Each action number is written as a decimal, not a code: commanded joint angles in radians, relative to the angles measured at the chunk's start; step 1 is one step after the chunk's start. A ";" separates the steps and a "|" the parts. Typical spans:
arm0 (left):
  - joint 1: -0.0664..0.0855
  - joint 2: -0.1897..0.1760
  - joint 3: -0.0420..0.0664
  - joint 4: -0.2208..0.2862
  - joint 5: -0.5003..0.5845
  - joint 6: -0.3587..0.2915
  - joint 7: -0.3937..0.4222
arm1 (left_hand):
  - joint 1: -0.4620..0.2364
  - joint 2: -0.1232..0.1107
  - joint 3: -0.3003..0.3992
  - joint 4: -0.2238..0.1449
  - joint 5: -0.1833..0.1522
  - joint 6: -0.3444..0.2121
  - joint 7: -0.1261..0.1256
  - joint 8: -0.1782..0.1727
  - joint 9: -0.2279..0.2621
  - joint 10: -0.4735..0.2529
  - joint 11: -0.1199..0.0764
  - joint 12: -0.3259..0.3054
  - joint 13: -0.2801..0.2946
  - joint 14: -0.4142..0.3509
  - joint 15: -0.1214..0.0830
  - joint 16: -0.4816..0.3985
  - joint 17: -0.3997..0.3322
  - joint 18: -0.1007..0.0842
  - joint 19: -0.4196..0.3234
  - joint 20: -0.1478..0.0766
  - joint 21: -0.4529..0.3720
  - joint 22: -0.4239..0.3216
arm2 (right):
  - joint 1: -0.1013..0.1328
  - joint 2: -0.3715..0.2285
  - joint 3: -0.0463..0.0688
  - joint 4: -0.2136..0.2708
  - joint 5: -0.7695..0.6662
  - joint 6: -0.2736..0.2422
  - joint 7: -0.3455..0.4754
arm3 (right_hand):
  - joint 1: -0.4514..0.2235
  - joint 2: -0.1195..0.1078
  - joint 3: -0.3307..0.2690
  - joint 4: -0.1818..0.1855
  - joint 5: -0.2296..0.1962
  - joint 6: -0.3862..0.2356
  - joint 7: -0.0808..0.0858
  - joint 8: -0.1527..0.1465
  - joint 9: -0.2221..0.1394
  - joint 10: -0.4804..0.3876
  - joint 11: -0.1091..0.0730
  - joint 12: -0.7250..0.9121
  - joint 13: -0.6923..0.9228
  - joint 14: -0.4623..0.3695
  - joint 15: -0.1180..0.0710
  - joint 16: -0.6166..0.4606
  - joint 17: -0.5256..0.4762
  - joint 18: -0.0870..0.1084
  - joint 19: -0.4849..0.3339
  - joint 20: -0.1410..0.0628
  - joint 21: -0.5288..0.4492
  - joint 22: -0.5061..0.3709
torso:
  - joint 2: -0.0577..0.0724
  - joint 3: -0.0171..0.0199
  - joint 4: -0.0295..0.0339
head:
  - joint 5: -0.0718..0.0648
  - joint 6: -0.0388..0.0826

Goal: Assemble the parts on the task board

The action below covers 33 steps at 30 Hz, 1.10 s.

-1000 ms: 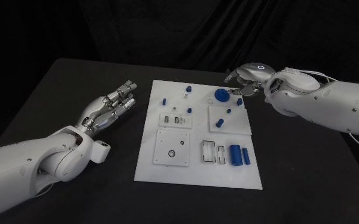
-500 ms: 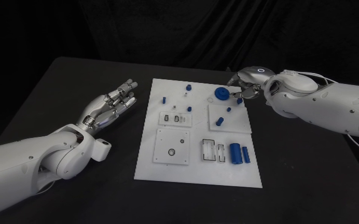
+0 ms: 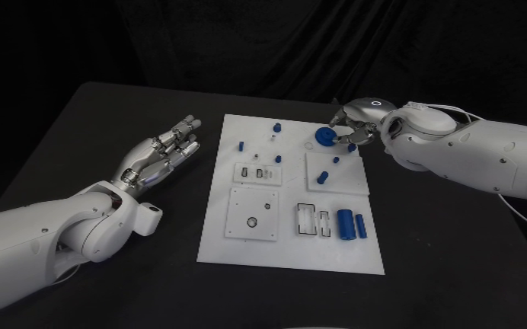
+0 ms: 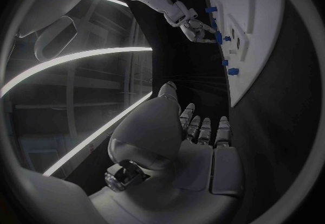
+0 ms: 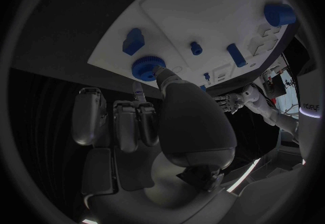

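Head view | my right robot hand [image 3: 353, 125] curls at the task board [image 3: 291, 245] far edge, thumb against the blue round knob [image 3: 325, 138], grip unclear, probably to seat it | left robot hand [image 3: 164, 154] hovers open above the bench [image 3: 110, 116], out of the way

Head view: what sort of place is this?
Probably a robot lab or test bench: a black table against a black drape, with a white task board of small blue parts.
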 commanded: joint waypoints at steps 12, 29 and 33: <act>0.002 0.005 0.001 -0.003 0.002 0.014 0.233 | 0.021 -0.002 0.010 -0.001 0.002 0.001 0.006 0.005 0.001 0.000 0.012 0.002 0.001 0.001 0.011 -0.004 -0.002 0.006 -0.002 0.009 -0.004 0.000 | -0.003 0.022 0.001 -0.021 -0.003 0.032 -0.012 | -0.011 0.020 0.000 0.003 -0.003 0.001 0.008 0.004 0.003 0.102 0.009 0.003 0.263 0.108 0.004 0.003 0.263 -0.017 -0.007 0.002 -0.010 0.108 | 0.000 0.0005 0.0006 | -0.003 -0.005; 0.002 0.011 0.001 -0.009 0.002 0.019 0.230 | 0.034 -0.006 0.013 -0.005 0.002 -0.001 0.008 0.005 0.001 0.000 0.015 0.002 0.002 0.001 0.012 -0.004 -0.002 0.007 -0.002 0.011 -0.004 0.000 | -0.021 0.069 0.001 -0.066 -0.003 0.047 0.012 | -0.008 0.044 0.009 -0.018 -0.002 0.059 -0.013 0.031 0.034 0.102 -0.005 0.003 0.263 0.108 -0.004 0.003 0.263 -0.015 -0.010 0.000 -0.013 0.114 | -0.001 0.0008 -0.0012 | 0.000 -0.009; 0.002 0.011 0.001 -0.009 0.002 0.019 0.229 | 0.035 -0.006 0.014 -0.005 0.002 -0.001 0.008 0.005 0.001 0.001 0.015 0.002 0.002 0.001 0.013 -0.004 -0.002 0.007 -0.002 0.012 -0.004 0.000 | -0.024 0.072 0.001 -0.071 -0.003 0.050 0.014 | -0.001 0.050 0.013 -0.033 -0.003 0.093 -0.025 0.047 0.054 0.102 -0.015 0.003 0.263 0.108 -0.013 0.003 0.263 -0.015 -0.011 -0.009 -0.015 0.116 | -0.001 0.0015 -0.0006 | 0.001 -0.008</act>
